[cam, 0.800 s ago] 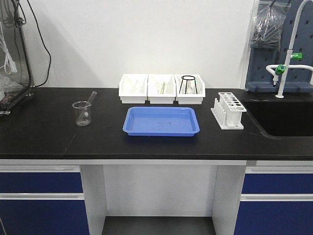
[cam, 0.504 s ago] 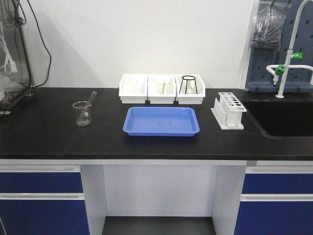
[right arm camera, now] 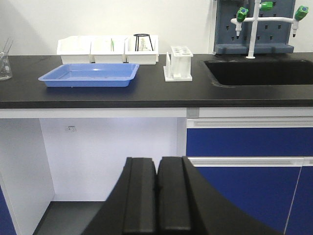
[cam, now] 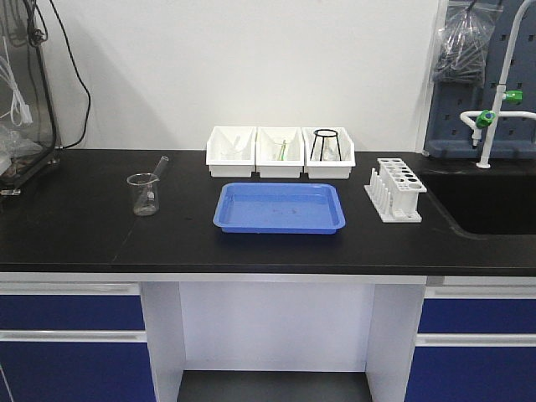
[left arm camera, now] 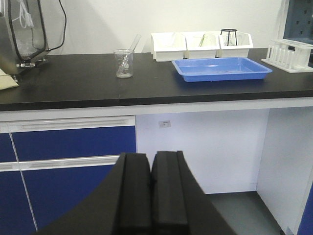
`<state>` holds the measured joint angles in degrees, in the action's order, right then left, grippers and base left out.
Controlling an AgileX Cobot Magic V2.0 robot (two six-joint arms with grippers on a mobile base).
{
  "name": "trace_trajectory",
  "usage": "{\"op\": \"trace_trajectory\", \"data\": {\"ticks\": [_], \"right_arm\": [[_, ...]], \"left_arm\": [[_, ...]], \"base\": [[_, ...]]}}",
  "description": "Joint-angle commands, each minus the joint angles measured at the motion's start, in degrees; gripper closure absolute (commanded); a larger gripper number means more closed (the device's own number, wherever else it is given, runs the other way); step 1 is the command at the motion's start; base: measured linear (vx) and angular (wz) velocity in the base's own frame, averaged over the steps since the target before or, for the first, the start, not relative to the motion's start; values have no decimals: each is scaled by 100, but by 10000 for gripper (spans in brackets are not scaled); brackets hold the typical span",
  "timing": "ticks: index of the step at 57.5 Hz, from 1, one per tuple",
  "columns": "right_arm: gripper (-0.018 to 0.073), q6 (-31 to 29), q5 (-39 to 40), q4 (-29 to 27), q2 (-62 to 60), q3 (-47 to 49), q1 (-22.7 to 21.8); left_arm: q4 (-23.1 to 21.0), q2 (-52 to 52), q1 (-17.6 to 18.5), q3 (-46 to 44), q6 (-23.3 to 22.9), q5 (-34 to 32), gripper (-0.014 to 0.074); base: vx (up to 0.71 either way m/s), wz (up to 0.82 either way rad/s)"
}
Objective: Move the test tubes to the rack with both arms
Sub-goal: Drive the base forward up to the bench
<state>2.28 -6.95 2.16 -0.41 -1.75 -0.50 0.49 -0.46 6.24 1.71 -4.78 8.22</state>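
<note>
While the left claw (left arm camera: 151, 164) and right claw (right arm camera: 157, 166) sit pressed together, the rack (right arm camera: 179, 62) stands well beyond them.

Bright, even light; faint glare on countertop (cam: 84, 226); slightly soft focus.

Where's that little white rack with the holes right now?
In the front view the rack sits toward the right of the black counter, between the blue tray and the dark sink.

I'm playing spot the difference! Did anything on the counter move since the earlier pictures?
Nothing was picked up or put down. The whole view slid slightly, so the camera seems to have moved, not the things. The beaker, blue tray and rack keep their places beside each other.
</note>
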Motion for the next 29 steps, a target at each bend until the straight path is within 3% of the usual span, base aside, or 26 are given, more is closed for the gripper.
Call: {"op": "trace_trajectory", "data": {"ticks": [1, 29], "right_arm": [[567, -42, 481, 34, -62, -61, -21], [567, -42, 481, 34, -62, -61, -21]], "left_arm": [[-7, -4, -4, 156, -36, -445, 611], [-7, -4, -4, 156, -36, -445, 611]], "base": [[4, 3], [15, -1]]}}
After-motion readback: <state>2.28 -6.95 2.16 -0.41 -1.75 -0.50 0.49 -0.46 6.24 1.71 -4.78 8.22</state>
